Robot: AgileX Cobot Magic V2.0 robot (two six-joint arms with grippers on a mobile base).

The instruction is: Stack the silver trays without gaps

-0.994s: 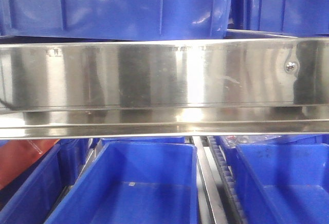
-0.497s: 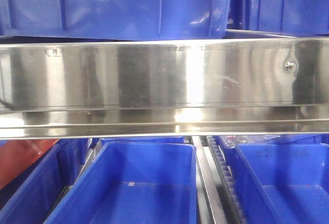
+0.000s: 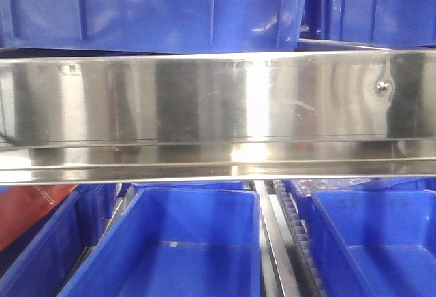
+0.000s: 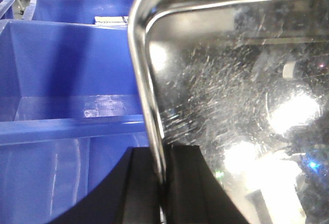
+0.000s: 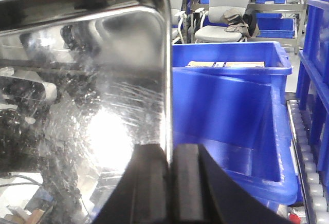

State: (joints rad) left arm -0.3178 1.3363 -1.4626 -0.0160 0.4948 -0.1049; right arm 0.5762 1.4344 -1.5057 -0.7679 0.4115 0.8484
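1. Front view: a steel shelf rail (image 3: 218, 99) spans mid-frame among blue bins (image 3: 184, 242); only the wrist views show the grippers.
2. Left wrist view: the left gripper (image 4: 162, 172), lower centre, clamps the rim of the silver tray (image 4: 231, 106); the tray is cut off at right.
3. Right wrist view: the right gripper (image 5: 169, 172), lower centre, clamps a silver tray (image 5: 87, 106) rim; the tray is cut off at left. Whether both views show the same tray cannot be told.

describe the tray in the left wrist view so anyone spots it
In the left wrist view, look right of the blue bins. The silver tray fills that side, its rounded rim clamped in the left gripper. Unlike the plastic bins, it is scratched, mirror-bright steel.
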